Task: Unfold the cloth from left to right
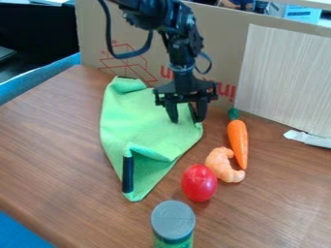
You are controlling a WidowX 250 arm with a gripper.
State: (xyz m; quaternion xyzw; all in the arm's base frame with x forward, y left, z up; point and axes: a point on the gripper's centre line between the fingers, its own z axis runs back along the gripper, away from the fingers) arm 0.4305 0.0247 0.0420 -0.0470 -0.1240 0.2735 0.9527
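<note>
Red printing marks the brown cardboard panel [223,36] behind. The bright green fabric cloth [132,128] lies creased on the brown wooden table [55,131], its near end folded over beside a black cylinder [128,174]. The black two-finger gripper [186,119] stands open at its right edge; whether it has hold of any fabric, I cannot tell.

There are one green cloth [139,128], one dark rod [128,175] at its seven o'clock, one carrot [238,138], one curled shrimp [221,165], one red oval [198,183], one grey-lidded container [173,222] and one pale strip [307,139].
</note>
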